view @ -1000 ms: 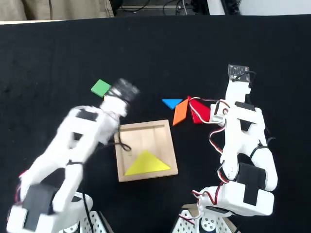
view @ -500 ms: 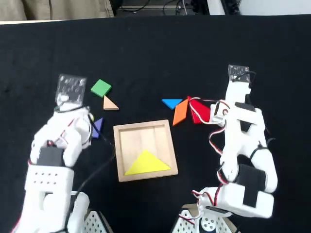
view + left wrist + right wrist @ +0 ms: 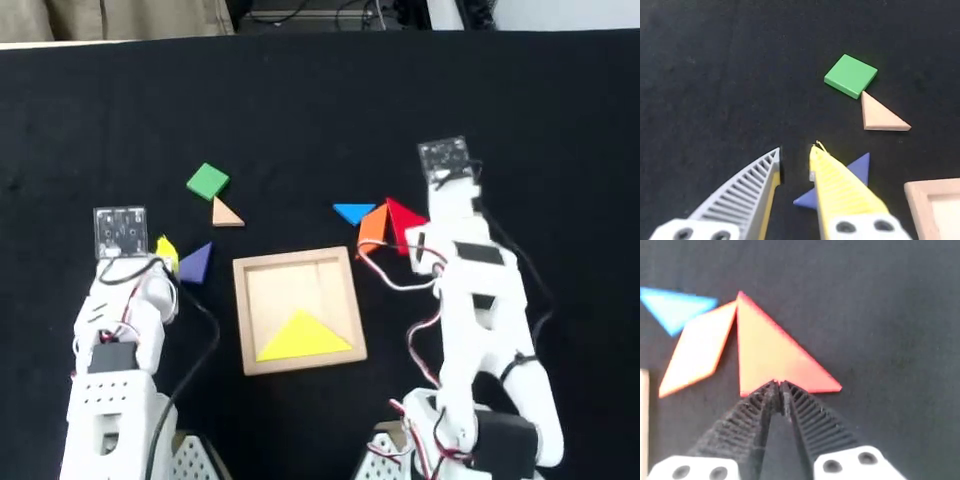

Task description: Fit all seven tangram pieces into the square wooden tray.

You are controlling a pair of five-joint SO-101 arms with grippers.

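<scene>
One wooden tray (image 3: 295, 258), one yellow triangle (image 3: 300, 337) inside, six pieces (image 3: 207, 182) loose outside

Pale wood tray (image 3: 345, 300), matt; ribbed plastic left tool (image 3: 796, 161); black cloth table (image 3: 300, 100).

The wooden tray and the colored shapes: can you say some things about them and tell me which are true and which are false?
1. The yellow triangle lies inside the wooden tray. True.
2. The green square is in the tray too. False: it lies on the black table outside the tray, with one corner against the tan triangle.
3. The right gripper is shut, with its tips at the edge of the red triangle. True.
4. The left gripper is holding the purple triangle. False: it is open and holds nothing, and the purple triangle lies on the table beside one finger.
5. The orange piece sits between the blue triangle and the red triangle. True.
</scene>
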